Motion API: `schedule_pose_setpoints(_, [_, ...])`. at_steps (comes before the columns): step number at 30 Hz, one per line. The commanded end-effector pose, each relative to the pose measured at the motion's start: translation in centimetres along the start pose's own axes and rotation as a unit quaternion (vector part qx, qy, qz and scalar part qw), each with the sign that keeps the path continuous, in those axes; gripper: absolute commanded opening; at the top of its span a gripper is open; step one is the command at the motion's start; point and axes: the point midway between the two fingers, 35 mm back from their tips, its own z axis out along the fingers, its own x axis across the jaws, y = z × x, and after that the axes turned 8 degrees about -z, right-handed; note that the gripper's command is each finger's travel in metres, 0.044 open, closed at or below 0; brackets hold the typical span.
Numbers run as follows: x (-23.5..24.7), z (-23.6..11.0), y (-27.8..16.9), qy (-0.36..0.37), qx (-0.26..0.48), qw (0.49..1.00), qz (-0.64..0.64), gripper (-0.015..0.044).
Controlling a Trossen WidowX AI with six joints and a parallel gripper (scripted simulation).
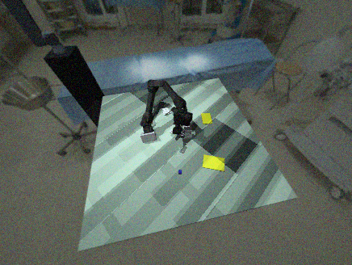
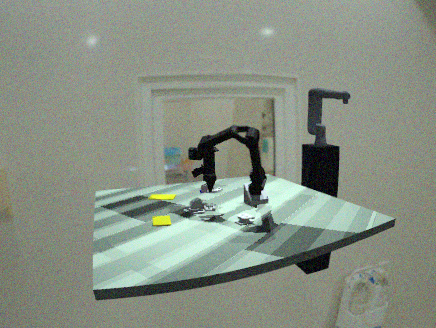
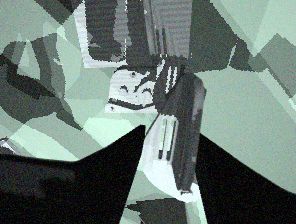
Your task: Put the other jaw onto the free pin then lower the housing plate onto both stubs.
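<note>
Our jaws (image 1: 184,140) (image 2: 211,190) (image 3: 172,132) grip the slotted jaw piece (image 1: 183,149) (image 2: 217,190) (image 3: 187,140), inward of the desk's (image 1: 121,202) (image 2: 200,260) (image 3: 250,100) edges. We judge we're placing the second jaw; next we align its bore with the free pin, matching teeth before lowering. We can't tell whether they mesh.

From the top view, the jointed black arm (image 1: 173,96) (image 2: 256,152) stands toward the left on the patterned pale-green flat desk (image 1: 133,202) (image 2: 175,270) (image 3: 245,110); its black two-fingered hand (image 1: 183,139) (image 2: 211,190) (image 3: 168,133) is right of the foot, an elongated grey-and-white piece (image 3: 187,145) between the fingers; right of that, a small yellow flat block (image 1: 206,118) (image 2: 161,220); before it, a larger yellow flat block (image 1: 213,162) (image 2: 162,197); left of the larger one, a tiny blue block (image 1: 180,172); behind the desk, a long blue-draped table (image 1: 169,66).
</note>
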Motion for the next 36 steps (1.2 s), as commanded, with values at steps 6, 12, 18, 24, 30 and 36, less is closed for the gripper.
schedule_pose_setpoints(6, [0.1, 0.1, -0.1, 0.002, 0.0, 1.0, -0.005, 0.0134])
schedule_pose_setpoints(12, [0.1, 0.1, -0.1, 0.002, 0.0, 1.0, -0.005, 0.0134])
schedule_pose_setpoints(18, [0.1, 0.1, -0.1, 0.002, 0.0, 1.0, 0.003, 0.0134])
schedule_pose_setpoints(24, [0.1, 0.1, -0.1, 0.002, 0.0, 1.0, 0.003, 0.0134])
schedule_pose_setpoints(30, [0.9, 0.0, 1.0, 0.0, 0.0, 1.0, 0.003, 0.0134])
schedule_pose_setpoints(36, [2.1, -0.1, 2.4, 0.0, -0.001, 1.0, 0.003, 0.0134])
